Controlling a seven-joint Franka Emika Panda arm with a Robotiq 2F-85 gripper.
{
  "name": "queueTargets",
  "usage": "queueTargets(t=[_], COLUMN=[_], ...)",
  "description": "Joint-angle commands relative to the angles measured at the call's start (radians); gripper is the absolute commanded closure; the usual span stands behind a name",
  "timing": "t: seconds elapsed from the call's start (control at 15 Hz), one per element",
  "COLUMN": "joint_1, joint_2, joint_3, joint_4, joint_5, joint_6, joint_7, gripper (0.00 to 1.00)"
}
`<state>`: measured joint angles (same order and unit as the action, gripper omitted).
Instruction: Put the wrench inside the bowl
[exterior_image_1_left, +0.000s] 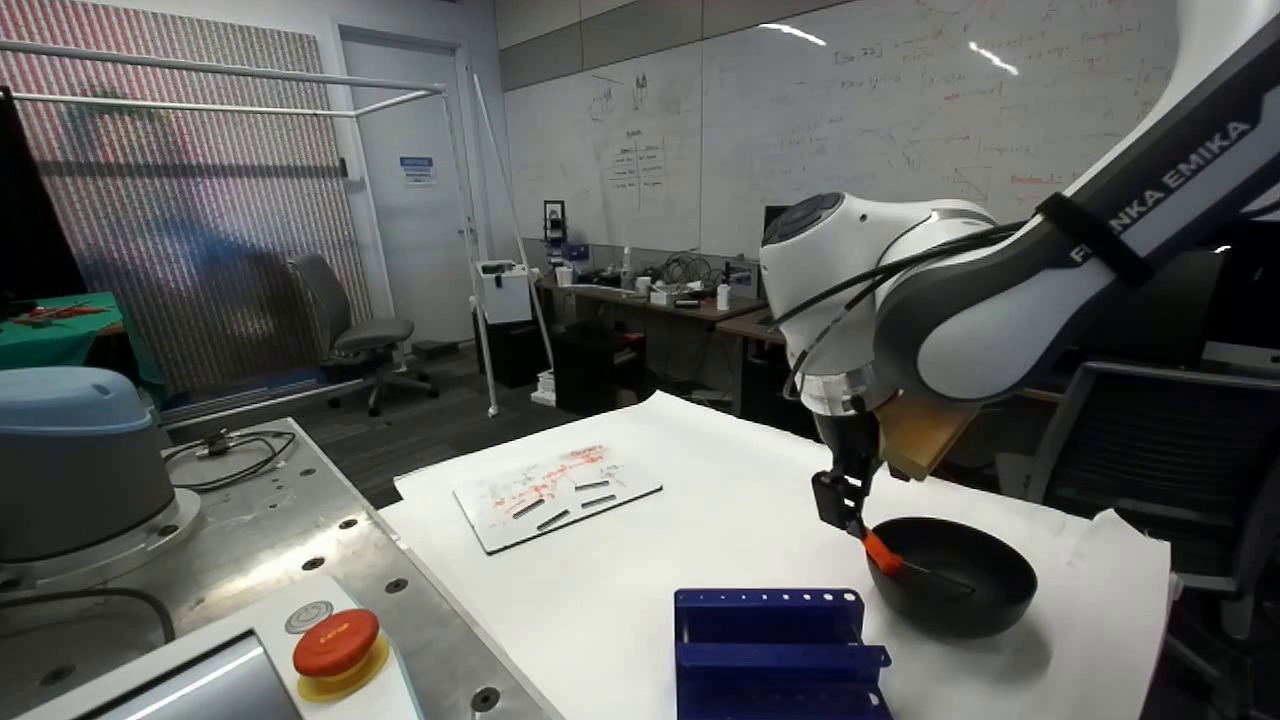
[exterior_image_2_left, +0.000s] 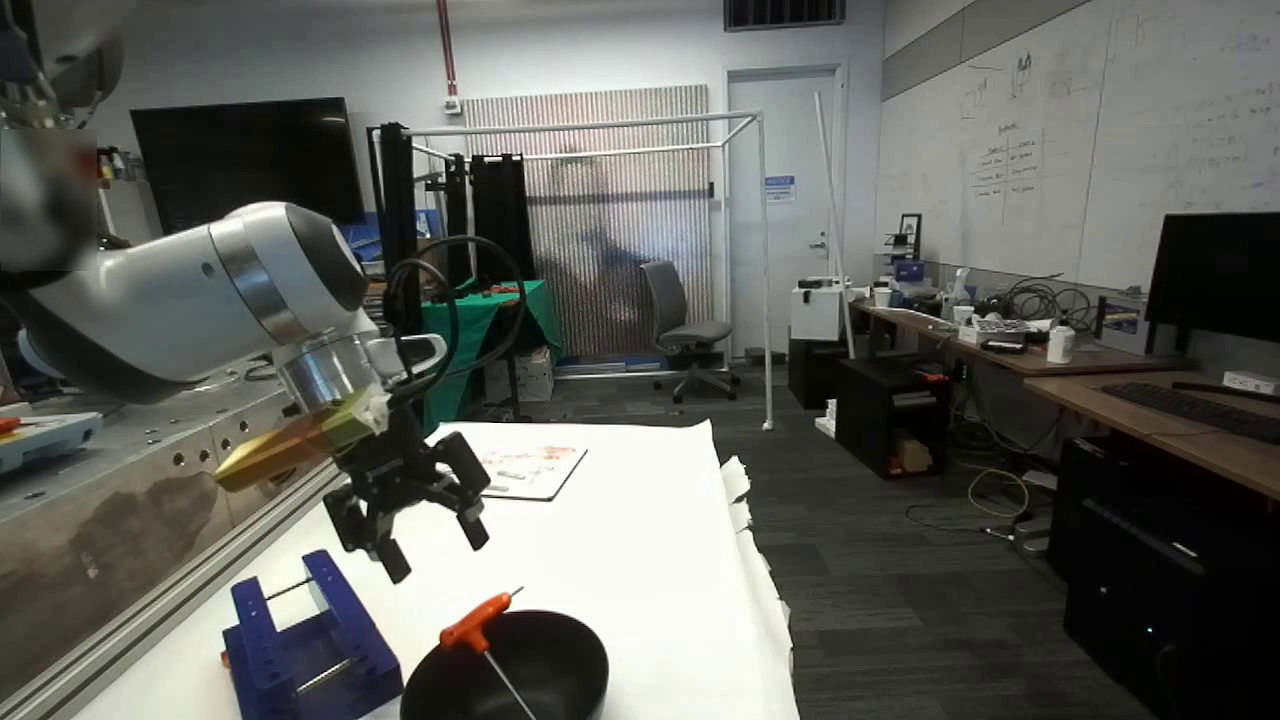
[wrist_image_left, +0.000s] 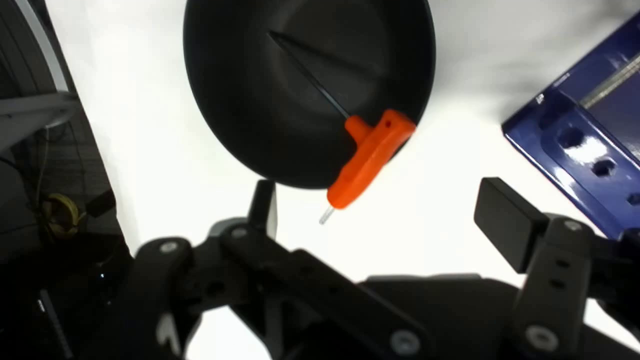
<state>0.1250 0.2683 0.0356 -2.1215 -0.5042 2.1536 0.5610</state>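
The wrench, a hex key with an orange T-handle (wrist_image_left: 369, 157) and a thin dark shaft, leans in the black bowl (wrist_image_left: 235, 120). Its shaft tip points down inside the bowl, and its handle lies across the rim with one end sticking out. The wrench's orange handle (exterior_image_1_left: 882, 552) (exterior_image_2_left: 475, 622) and the bowl (exterior_image_1_left: 985, 580) (exterior_image_2_left: 560, 670) show in both exterior views. My gripper (wrist_image_left: 385, 215) is open and empty, with its fingers wide apart. In an exterior view the gripper (exterior_image_2_left: 435, 548) hangs above and beside the bowl, apart from the wrench.
A blue metal rack (exterior_image_1_left: 770, 655) stands on the white-covered table (exterior_image_1_left: 590, 620) beside the bowl; it also shows in the wrist view (wrist_image_left: 575, 135). A small whiteboard (exterior_image_1_left: 545, 500) with several short dark pieces lies farther off. A metal bench with a red stop button (exterior_image_1_left: 337, 642) borders the table.
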Motion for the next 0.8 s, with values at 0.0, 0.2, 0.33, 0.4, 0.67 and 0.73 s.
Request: queueTargets(t=[0.0, 0.2, 0.33, 0.4, 0.67, 0.73], joint_1=[-0.006, -0.015, -0.021, -0.021, -0.017, -0.017], joint_2=[-0.169, -0.264, -0.308, -0.320, -0.267, -0.260], joint_3=[0.006, 0.018, 0.026, 0.028, 0.027, 0.026], joint_4=[-0.113, -0.179, -0.217, -0.229, -0.180, -0.179], joint_5=[0.060, 0.145, 0.268, 0.353, 0.273, 0.273], joint_6=[0.145, 0.259, 0.323, 0.331, 0.276, 0.276], joint_7=[-0.086, -0.186, -0.302, -0.387, -0.292, -0.292], gripper=[0.00, 0.00, 0.00, 0.00, 0.00, 0.00])
